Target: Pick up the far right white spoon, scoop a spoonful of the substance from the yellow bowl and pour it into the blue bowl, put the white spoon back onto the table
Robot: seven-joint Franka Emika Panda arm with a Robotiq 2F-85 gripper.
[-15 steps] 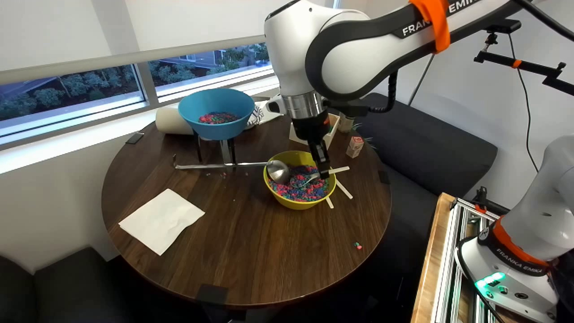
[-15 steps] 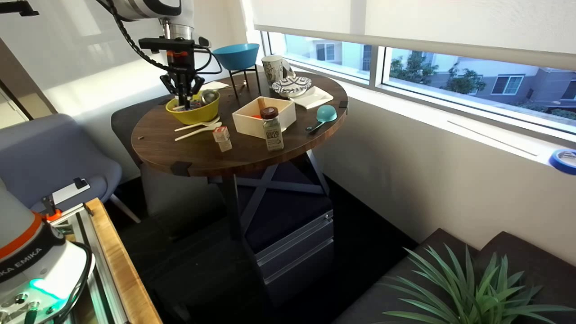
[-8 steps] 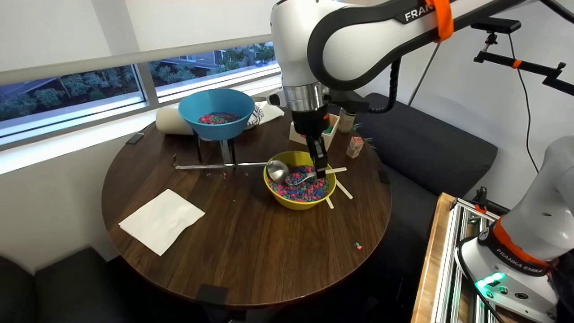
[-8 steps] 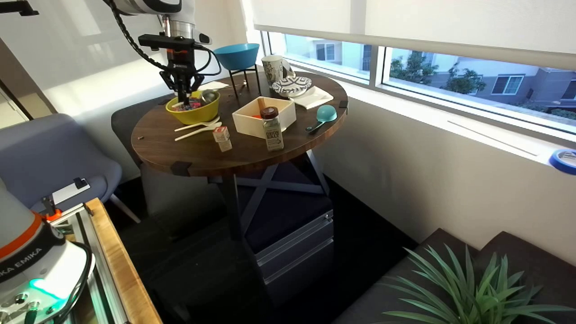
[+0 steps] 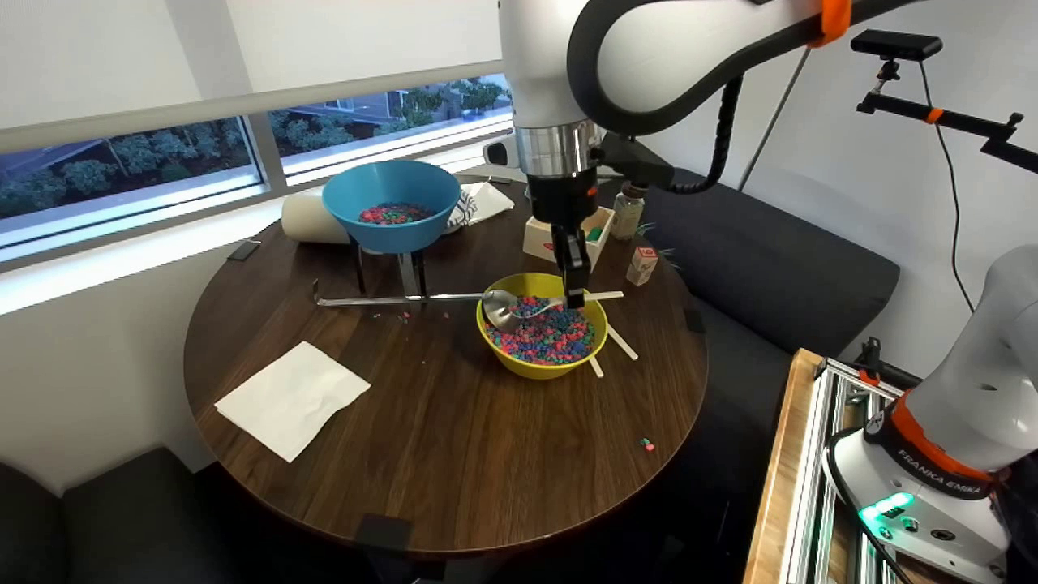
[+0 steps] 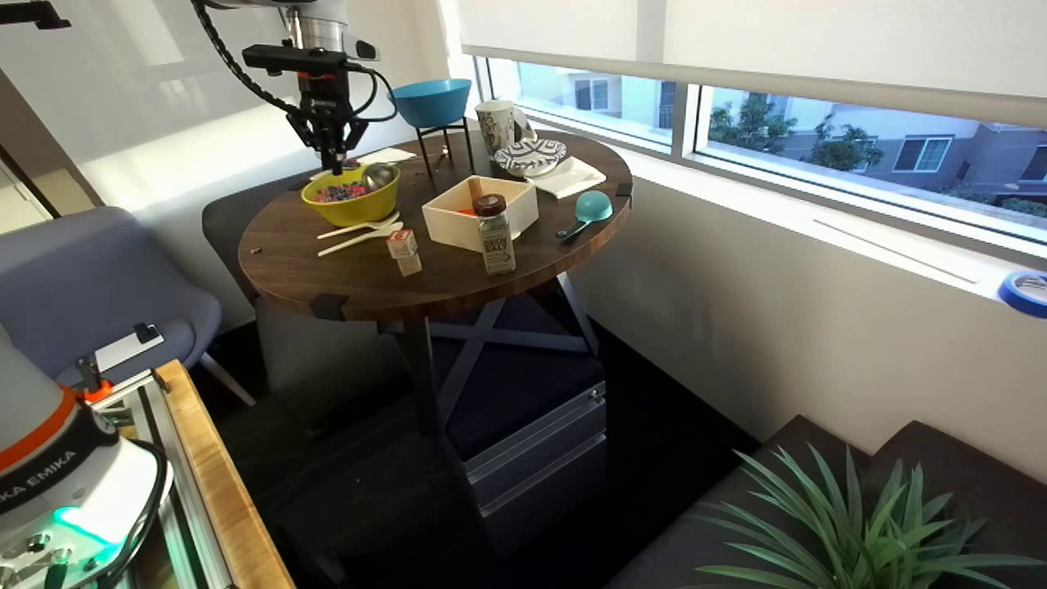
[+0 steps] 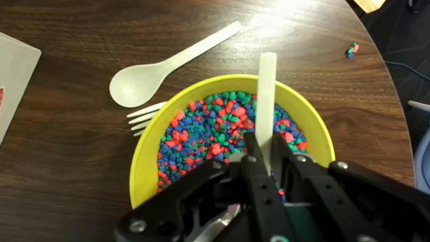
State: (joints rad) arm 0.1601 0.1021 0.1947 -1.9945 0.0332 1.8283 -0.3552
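in an exterior view, find the white spoon [image 5: 604,297] over the yellow bowl [image 5: 539,371], towards the right edge of the bench [image 5: 389,462]; probably laden; lift level to the blue bowl [image 5: 391,237]; in an exterior view, clear the ladle [image 6: 379,176] and yellow rim; in the wrist view, gripped by the end effector [image 7: 264,135]; slim, straight-handled, white; with scoop end hidden, cannot tell the load.

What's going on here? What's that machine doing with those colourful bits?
A robot's gripper grips a white spoon over the yellow bowl of colourful bits. It's apparently meant to pour a spoonful into the blue bowl, which holds some too. Whether the spoon carries any, I can't tell.
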